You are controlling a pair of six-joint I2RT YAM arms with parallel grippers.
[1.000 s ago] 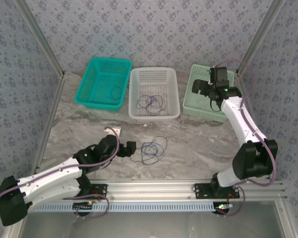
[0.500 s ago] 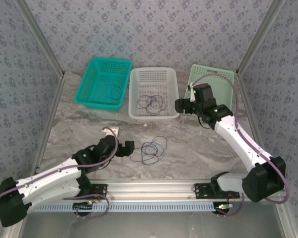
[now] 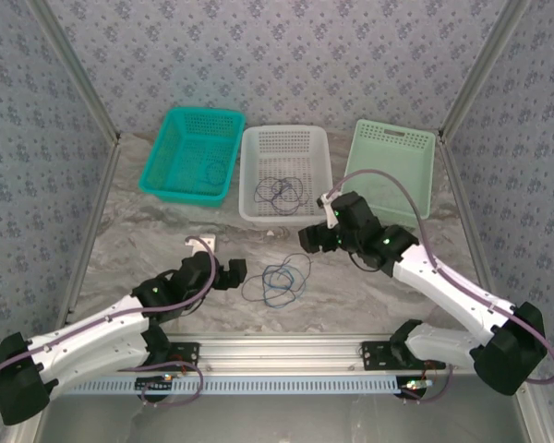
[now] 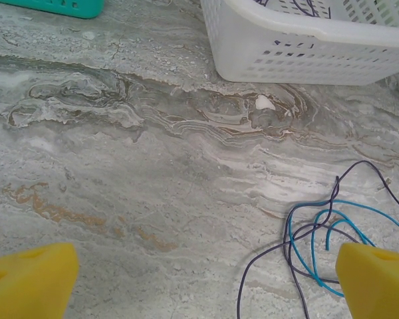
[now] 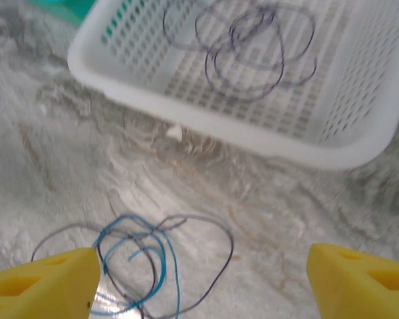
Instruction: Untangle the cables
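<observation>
A loose tangle of thin blue and dark purple cables (image 3: 279, 280) lies on the marble table near its middle. My left gripper (image 3: 242, 271) is open just left of the tangle; in the left wrist view the cables (image 4: 292, 246) lie by its right fingertip (image 4: 376, 279), with bare table between the jaws. My right gripper (image 3: 309, 238) is open and hovers above and behind the tangle. In the right wrist view the cables (image 5: 163, 263) lie on the table below, near the left fingertip (image 5: 43, 286). More dark cables (image 3: 282, 192) lie in the white basket (image 3: 286, 218).
Three baskets line the back: teal basket (image 3: 180, 194) with a small dark wire loop, the white basket (image 5: 206, 119) in the middle, and green basket (image 3: 392, 175) on the right. The white basket's wall (image 4: 299, 60) stands just beyond the tangle.
My right arm has swung from over the green basket at the back right down and left to the table's middle, above the tangle. The left arm has barely moved.
</observation>
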